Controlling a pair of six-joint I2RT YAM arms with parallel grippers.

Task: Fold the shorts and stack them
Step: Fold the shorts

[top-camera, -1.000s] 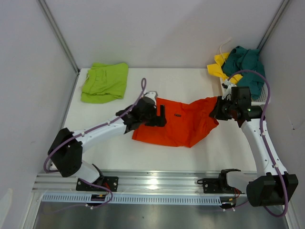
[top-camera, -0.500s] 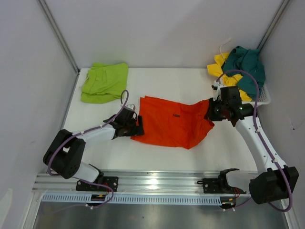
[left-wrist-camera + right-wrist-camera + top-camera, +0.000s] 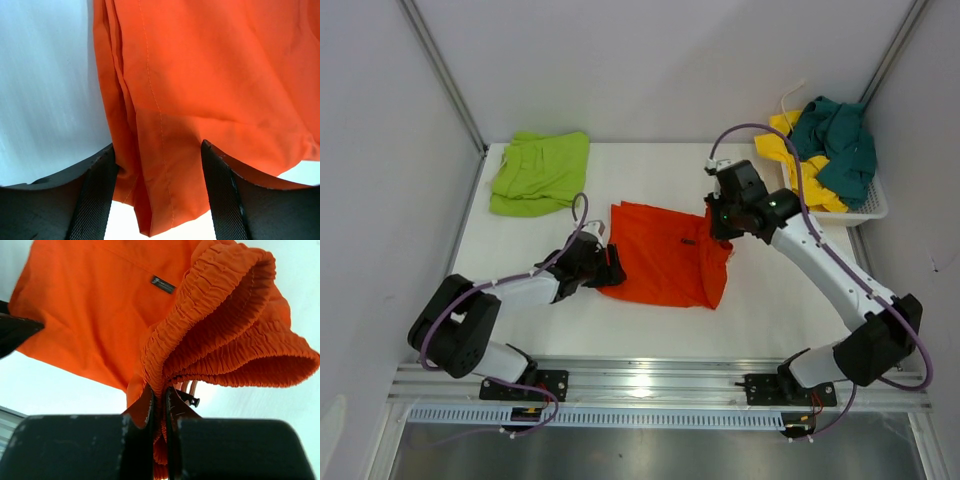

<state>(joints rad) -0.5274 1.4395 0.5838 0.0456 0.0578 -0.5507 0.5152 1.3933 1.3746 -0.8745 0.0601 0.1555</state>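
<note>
The orange shorts [image 3: 660,268] lie mid-table, with their right part lifted and drawn over to the left. My right gripper [image 3: 721,226] is shut on the gathered elastic waistband [image 3: 210,315] and holds it above the cloth; it also shows in the right wrist view [image 3: 160,390]. My left gripper [image 3: 611,270] sits low at the shorts' left hem. Its jaws are open with the hem corner [image 3: 160,165] between them. A lime green pair [image 3: 540,172] lies folded at the back left. Yellow shorts [image 3: 790,150] and dark teal shorts [image 3: 835,140] are heaped in the basket.
The white mesh basket [image 3: 868,212] stands at the back right against the right wall. Grey walls close the left, back and right sides. A metal rail [image 3: 650,380] runs along the near edge by the arm bases.
My right gripper has carried the waistband leftward over the orange shorts, shortening the spread cloth. My left gripper dropped to the left hem a second ago and has stayed there since.
</note>
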